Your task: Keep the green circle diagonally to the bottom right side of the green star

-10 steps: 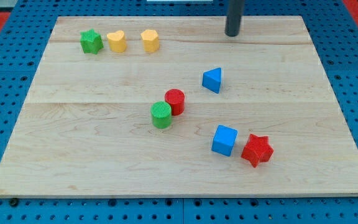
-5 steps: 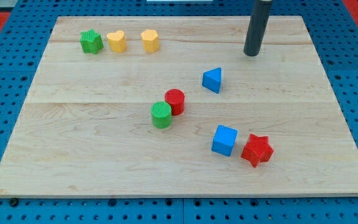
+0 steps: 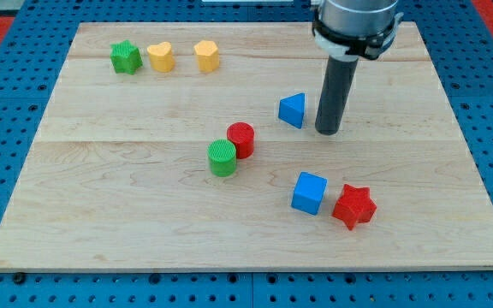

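On the pale wooden desk (image 3: 101,214), seen left to right: a small ridged green star block (image 3: 126,57) sits near the view's top left corner, heading a row with a yellow heart-shaped block (image 3: 161,56) and a yellow hexagonal block (image 3: 206,56) just to its right. Toward the middle, the ridged green circle block (image 3: 222,157) stands touching a red cylinder block (image 3: 240,139) at its upper right. It already lies down and to the right of the star, though well apart from it, so I judge the wanted diagonal roughly met and perhaps only in need of tightening. Farther right, a blue triangular block (image 3: 292,109) sits just beside my tip (image 3: 327,132), which rests on the desk at the triangle's right, seemingly not touching it. There is no hand on this rig, only the dark rod, so nothing is spread or pinched. Below, a blue cube (image 3: 309,192) and a red star block (image 3: 353,206) sit close together toward the view's bottom right. My tip is well apart from the green circle, with the red cylinder between them.
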`<state>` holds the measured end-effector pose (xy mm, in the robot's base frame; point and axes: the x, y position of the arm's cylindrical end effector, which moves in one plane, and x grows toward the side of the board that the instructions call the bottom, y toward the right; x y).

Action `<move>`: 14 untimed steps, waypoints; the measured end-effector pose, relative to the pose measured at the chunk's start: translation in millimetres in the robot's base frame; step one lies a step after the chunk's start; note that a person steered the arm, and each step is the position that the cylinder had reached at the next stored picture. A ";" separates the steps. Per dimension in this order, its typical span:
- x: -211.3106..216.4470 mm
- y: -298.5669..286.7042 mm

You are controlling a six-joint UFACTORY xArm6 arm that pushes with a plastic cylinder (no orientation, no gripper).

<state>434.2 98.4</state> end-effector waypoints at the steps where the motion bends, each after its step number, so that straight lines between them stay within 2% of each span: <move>1: 16.1 -24.7; 5: 42.0 -146.0; 8: 88.6 -171.8; 12: -6.0 -194.4; 14: 13.8 -229.7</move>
<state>448.0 -131.3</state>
